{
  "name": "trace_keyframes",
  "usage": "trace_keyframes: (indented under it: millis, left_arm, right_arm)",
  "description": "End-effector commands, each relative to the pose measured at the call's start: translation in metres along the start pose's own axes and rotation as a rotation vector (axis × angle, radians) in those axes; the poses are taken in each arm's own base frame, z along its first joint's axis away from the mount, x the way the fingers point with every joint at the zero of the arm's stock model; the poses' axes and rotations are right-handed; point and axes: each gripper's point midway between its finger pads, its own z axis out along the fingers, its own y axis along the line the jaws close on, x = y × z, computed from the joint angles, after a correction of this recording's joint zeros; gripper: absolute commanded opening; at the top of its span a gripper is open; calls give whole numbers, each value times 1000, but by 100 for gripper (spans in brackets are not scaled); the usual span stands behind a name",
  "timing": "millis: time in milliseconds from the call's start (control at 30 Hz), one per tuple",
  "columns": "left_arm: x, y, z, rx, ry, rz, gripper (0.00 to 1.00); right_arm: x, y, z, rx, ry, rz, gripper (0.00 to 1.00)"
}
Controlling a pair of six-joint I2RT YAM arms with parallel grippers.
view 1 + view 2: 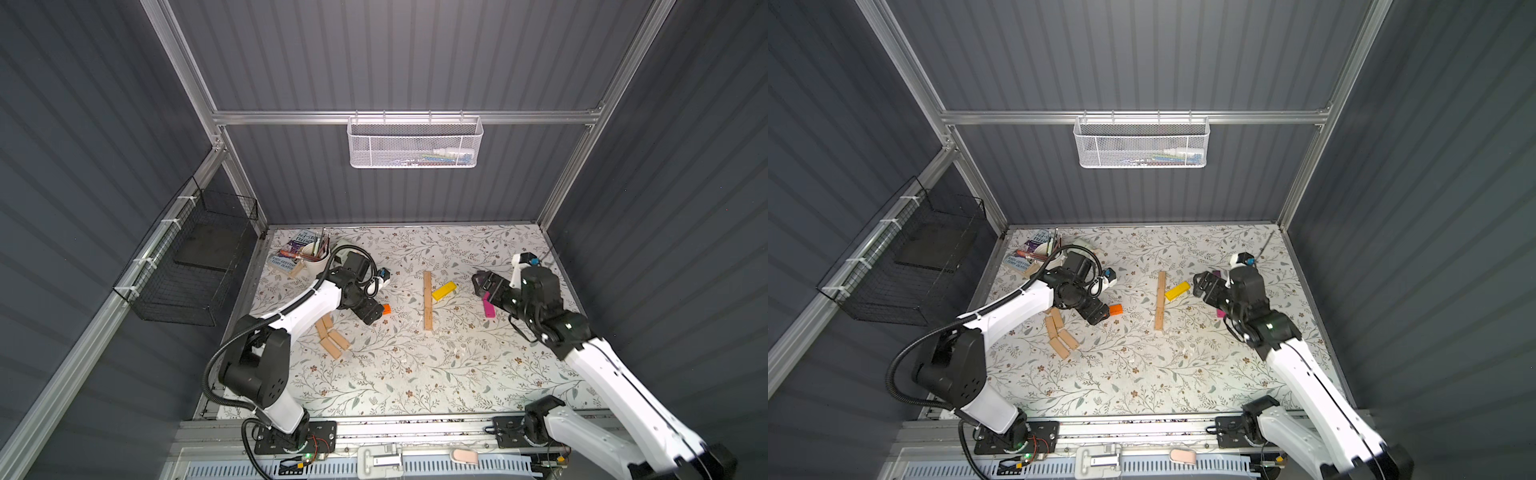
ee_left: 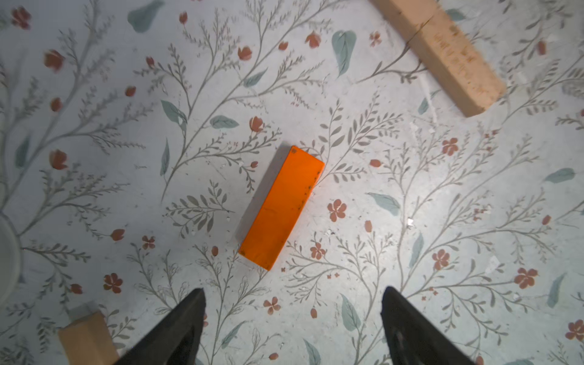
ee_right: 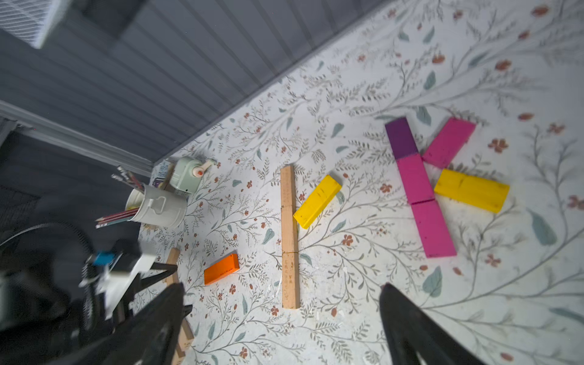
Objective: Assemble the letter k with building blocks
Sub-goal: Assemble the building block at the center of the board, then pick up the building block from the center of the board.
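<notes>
— Left fingers point(image 2: 186, 331)?
— Spread apart, gripping nothing. Just short of the flat orange-painted wooden block point(image 2: 282, 208) lying at centre of the left wrist view.

— Right fingers point(image 3: 407, 325)?
— Wide open too, gripping nothing, at the bottom of the right wrist view.

— Shown clearly there alone?
— Right of centre: purple painted block point(image 3: 401, 138) in line with two pink blocks point(image 3: 415, 180), third pink block point(image 3: 448, 142) and long yellow block point(image 3: 472, 189) branching off. Mostly hidden by the right arm in both top views; only a pink end point(image 1: 488, 309) on show.

— Elsewhere on the floral-patterned bench point(image 1: 415, 374)?
— Mid-frame, two tan wooden planks point(image 1: 428, 301) end to end, with a slanting yellow block point(image 1: 444, 290) just beside. Loose tan blocks point(image 1: 332, 338) by the left arm.
</notes>
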Motion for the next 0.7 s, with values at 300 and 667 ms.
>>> trace_keyframes:
  millis: [300,667]
  left_arm:
    - [-7,3,45,119,113,170,81]
    - [-9,-5,61,218,138,206,57]
  right_arm:
    - [-5,11,-40,-121,-126,-157,99]
    - [-3,7,-49,-95,-98,-104,99]
